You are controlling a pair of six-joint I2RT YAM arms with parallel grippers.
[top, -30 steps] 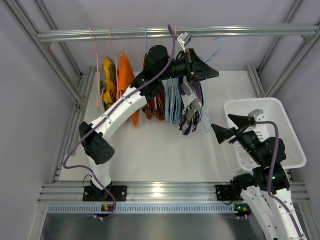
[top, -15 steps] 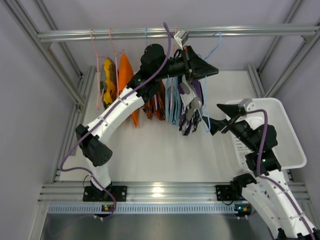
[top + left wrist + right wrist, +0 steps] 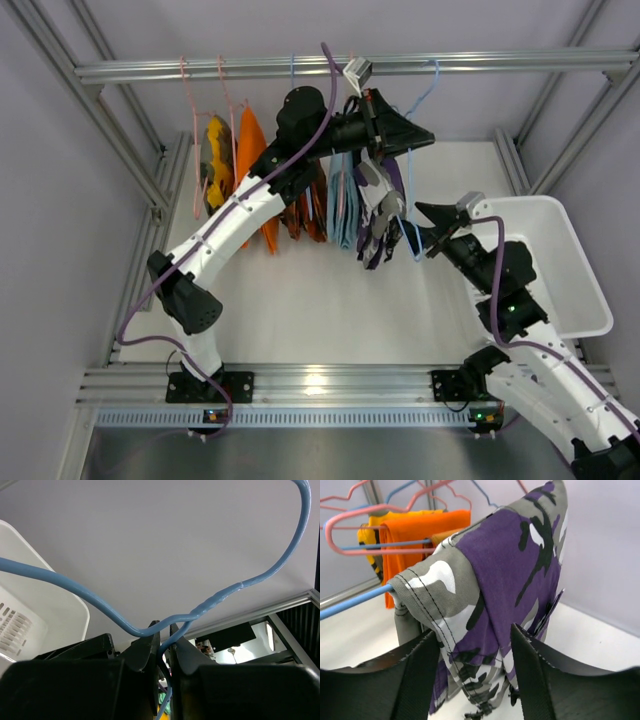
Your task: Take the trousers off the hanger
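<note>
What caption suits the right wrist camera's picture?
Right gripper straddling camouflage trousers draped over the blue hanger.

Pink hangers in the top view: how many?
2: the outer pink hanger at the rail's left end, the second pink hanger right beside it; more may be hidden.

left wrist: I lost the hanger [image 3: 220, 597] wire between the left end effector [image 3: 164, 640] fingers; hook clipped at top edge | right wrist: trousers [image 3: 505, 565] hem hidden behind the right end effector [image 3: 474, 645]; contact, I couldn't tell
</note>
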